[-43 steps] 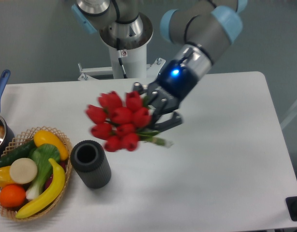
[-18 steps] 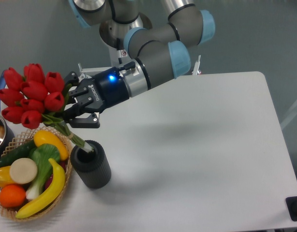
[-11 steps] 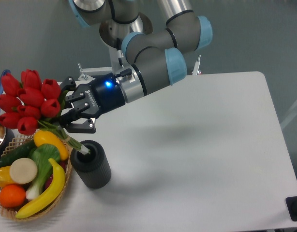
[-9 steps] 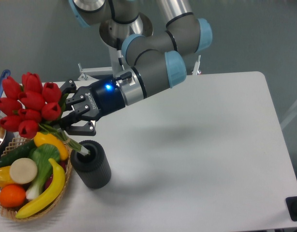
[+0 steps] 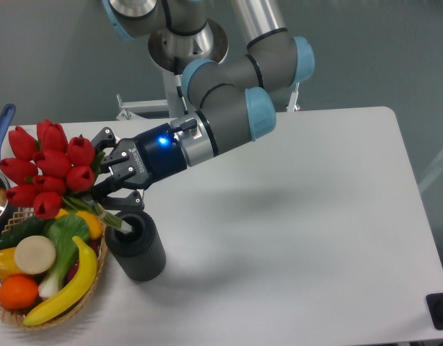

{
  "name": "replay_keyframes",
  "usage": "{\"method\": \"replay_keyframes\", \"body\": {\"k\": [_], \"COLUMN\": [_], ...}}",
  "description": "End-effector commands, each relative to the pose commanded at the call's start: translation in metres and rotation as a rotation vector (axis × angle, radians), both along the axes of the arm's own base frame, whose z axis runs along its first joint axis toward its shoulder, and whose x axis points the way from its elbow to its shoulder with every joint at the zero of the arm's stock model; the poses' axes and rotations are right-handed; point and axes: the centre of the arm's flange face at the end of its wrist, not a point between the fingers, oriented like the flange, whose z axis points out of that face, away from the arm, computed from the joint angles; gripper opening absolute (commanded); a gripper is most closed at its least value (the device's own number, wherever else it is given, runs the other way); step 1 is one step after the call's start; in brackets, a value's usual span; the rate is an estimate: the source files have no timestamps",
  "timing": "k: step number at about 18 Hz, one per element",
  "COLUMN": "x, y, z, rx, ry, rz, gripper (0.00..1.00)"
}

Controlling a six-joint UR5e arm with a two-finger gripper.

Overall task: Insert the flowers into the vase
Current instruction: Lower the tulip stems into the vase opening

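- Fixed camera: there is white lettering on the black body of the gripper [image 5: 106, 182], too small to read; a blue light glows on the wrist just behind it.
- Against the frame half a second earlier, the tulip bunch [image 5: 50, 167] has dropped slightly and its stem end now sits lower at the mouth of the vase [image 5: 136, 244]; the gripper has come down with it.
- The jaws are closed on the green stems and leaves of the tulip bunch, just below the red buds, at about 4 o'clock of the blooms.
- The bunch leans to about 10 o'clock, buds up over the far edge of the wicker basket [image 5: 91, 204]; the stem tip shows over the middle of the vase's mouth.
- The vase stands upright on the white desk [image 5: 301, 216], just beside the basket at the basket's 3 o'clock.
- The basket holds a banana [image 5: 66, 285], an orange [image 5: 18, 291] and green vegetables.
- A blue-handled pot [image 5: 1, 130] shows at the left edge, at 9 o'clock of the buds.
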Motion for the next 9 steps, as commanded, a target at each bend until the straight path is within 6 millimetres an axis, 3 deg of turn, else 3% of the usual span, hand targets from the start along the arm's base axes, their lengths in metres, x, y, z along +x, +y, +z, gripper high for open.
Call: {"method": "replay_keyframes", "body": {"k": [9], "x": [-0.018], "y": [-0.016], "z": [-0.034], "rx": [-0.023], "ry": [-0.025], "rz": [0.04], "gripper": [0.34]}}
